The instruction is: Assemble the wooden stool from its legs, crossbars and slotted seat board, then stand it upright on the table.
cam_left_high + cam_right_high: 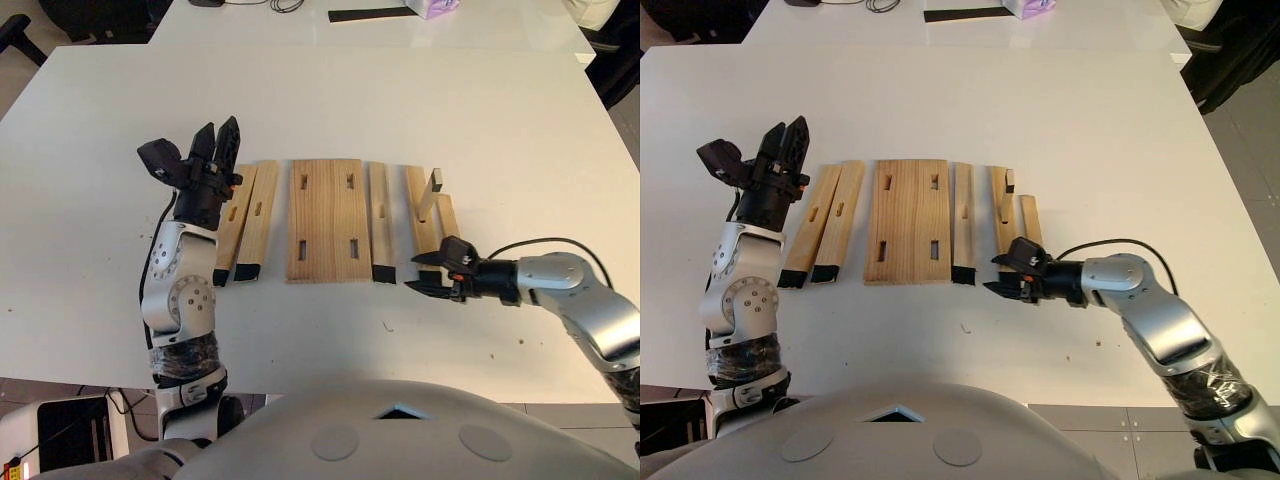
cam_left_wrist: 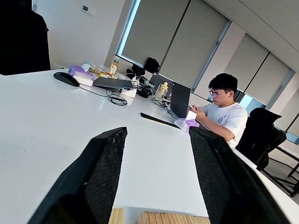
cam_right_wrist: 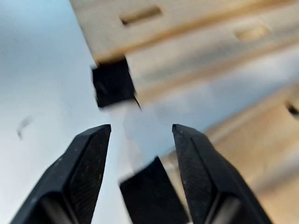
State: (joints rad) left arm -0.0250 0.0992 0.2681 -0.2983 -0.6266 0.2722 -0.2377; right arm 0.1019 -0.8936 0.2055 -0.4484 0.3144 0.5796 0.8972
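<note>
Lying flat on worktop (image 1: 500, 120), long axes near-to-far: legs (black ends nearest), seat board (image 1: 325, 220). Left tool (image 1: 220, 128), right tool (image 1: 412, 272) both part open, empty.

white table (image 1: 520, 130) | grey blinds over windows (image 2: 187, 46) | black chair (image 2: 261, 135)

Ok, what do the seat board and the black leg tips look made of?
Seat board: pale, unpainted wood by the look, with lengthwise grain lines and four cut slots. Leg tips: matte black with no grain showing, possibly rubber caps or paint; the pictures cannot settle which.
</note>
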